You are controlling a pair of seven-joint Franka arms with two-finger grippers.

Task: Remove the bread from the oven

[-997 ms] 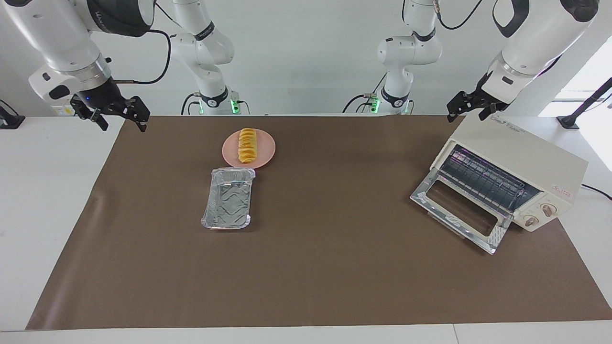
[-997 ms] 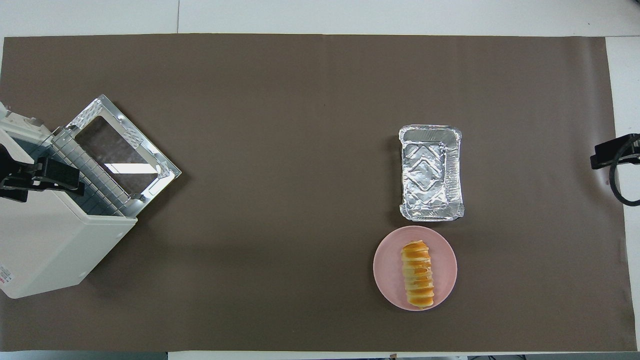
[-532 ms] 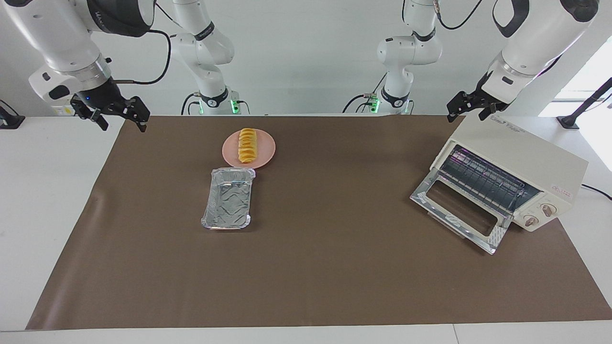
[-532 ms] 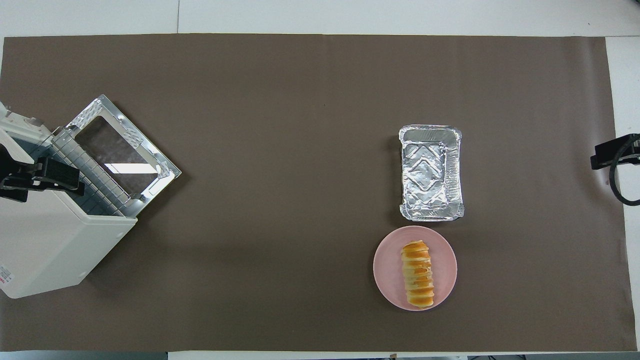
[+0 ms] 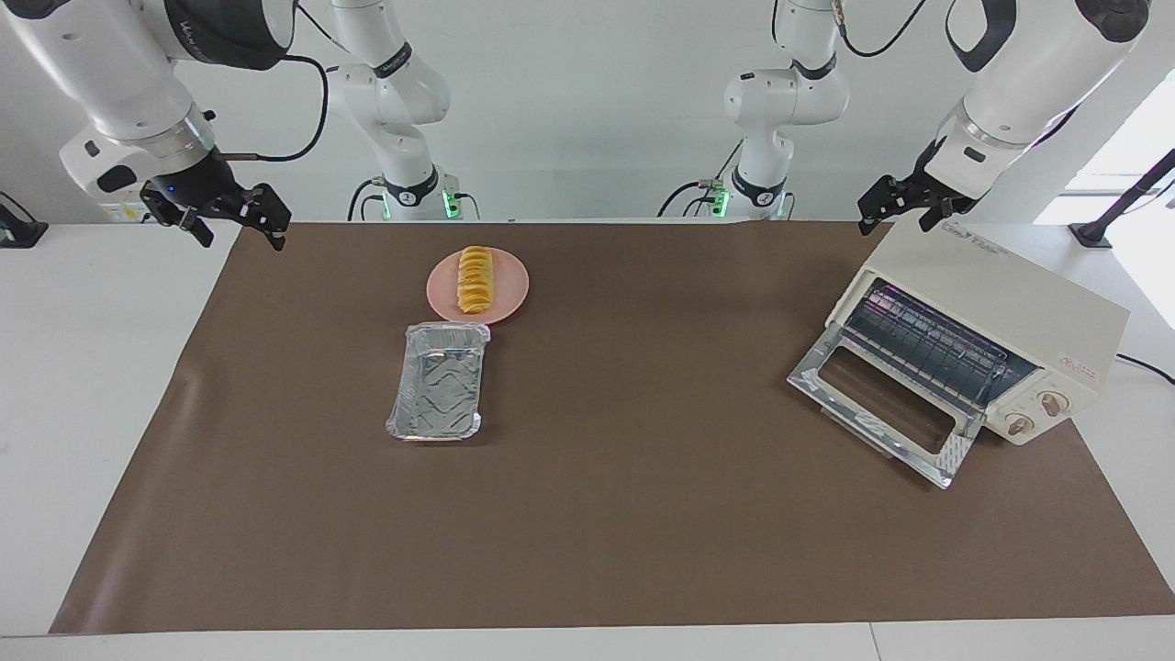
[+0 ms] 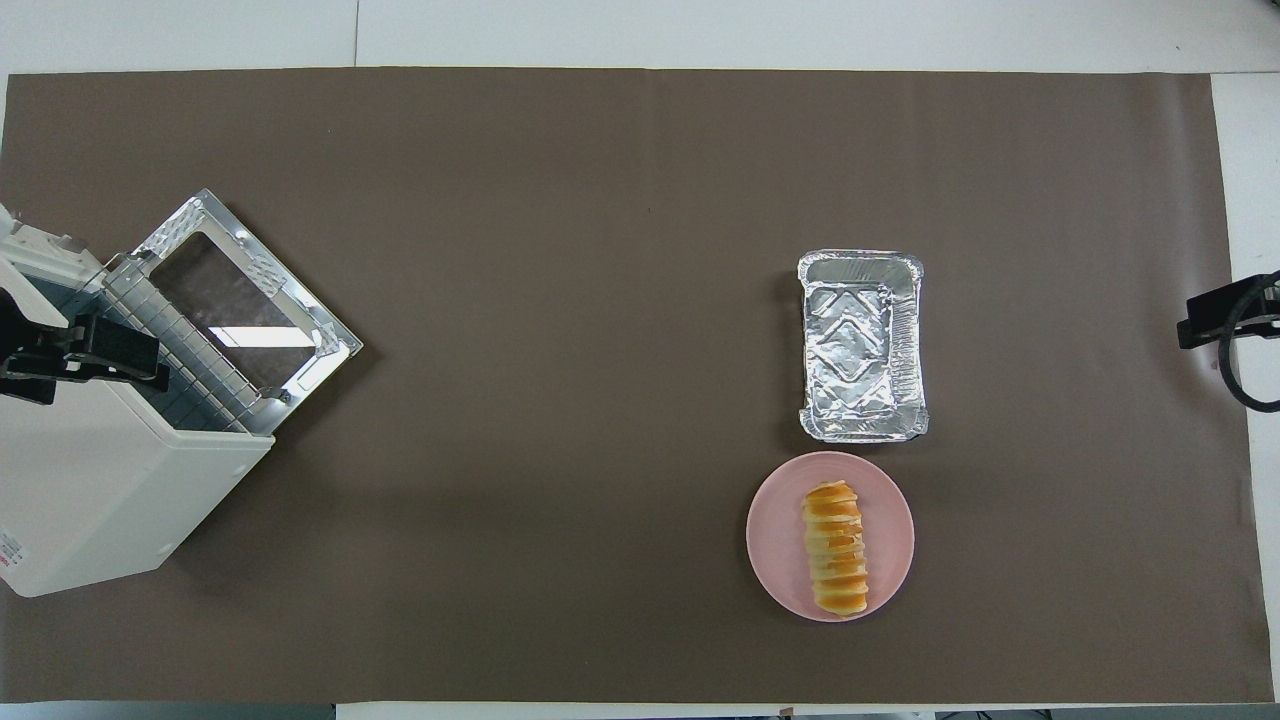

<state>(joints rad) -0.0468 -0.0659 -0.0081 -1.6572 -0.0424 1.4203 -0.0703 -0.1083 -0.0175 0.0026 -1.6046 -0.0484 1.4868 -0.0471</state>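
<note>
**Though sent to the oven (image 5: 1001, 303), found the bread (image 5: 475, 278) out on a plate**

Saw only from the facing view how high both arms hung. Found the left gripper (image 5: 904, 218) raised over the oven's front, fingers spread, holding nothing. Found the right gripper (image 5: 237, 237) up by the middle of the brown mat's edge at the right arm's end, fingers likewise spread and bare. Caught from overhead only the dark tips of the left gripper (image 6: 70, 362) over the oven (image 6: 90, 490), and a sliver of the right gripper (image 6: 1210, 322) at the frame's border. Read the two knobs (image 5: 1051, 402) from the facing view alone.

Noted the glass door (image 5: 881, 404) dropped flat onto the mat and the wire rack (image 5: 927, 344) bare. Found the bread (image 6: 836, 548) lying lengthwise on the pink plate (image 6: 775, 530), toward the right arm's end. Saw the foil tray (image 6: 860, 345) empty, just beside the plate and farther from the robots.

Found the oven angled at the mat's edge at the left arm's end. Noted wide bare mat between the oven door and the tray.
</note>
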